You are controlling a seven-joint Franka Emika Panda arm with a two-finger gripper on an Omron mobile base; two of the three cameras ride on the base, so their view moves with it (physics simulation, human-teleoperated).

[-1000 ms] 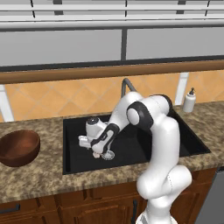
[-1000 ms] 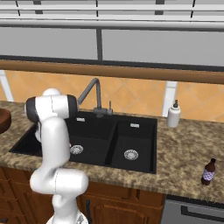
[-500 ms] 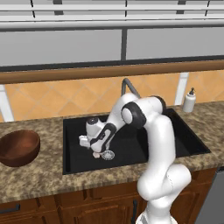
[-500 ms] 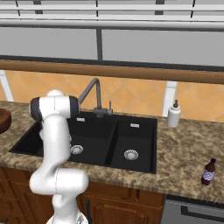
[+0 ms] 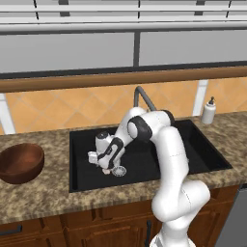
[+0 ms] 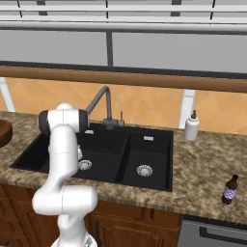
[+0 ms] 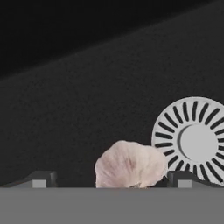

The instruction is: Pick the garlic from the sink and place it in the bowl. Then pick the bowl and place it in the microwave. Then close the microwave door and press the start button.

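Far to the left of the pincer (image 5: 105,167), the bowl (image 5: 20,162) is sitting on the counter (image 5: 43,193). The pincer is reaching down into the left basin of the sink (image 5: 144,159) with its fingers (image 7: 41,179) spread wide, and the garlic (image 7: 130,165) is lying on the basin floor between them, nearer the right-hand one. Just beyond the garlic and to the right, the drain strainer (image 7: 194,141) is lying flat.

- A home kitchen.
- Black double sink (image 6: 159,140) with faucet (image 6: 102,100) set in a granite counter (image 6: 202,164).
- Wooden cabinets (image 5: 53,226) below, tiled backsplash (image 5: 53,111), soap dispenser (image 6: 192,126).
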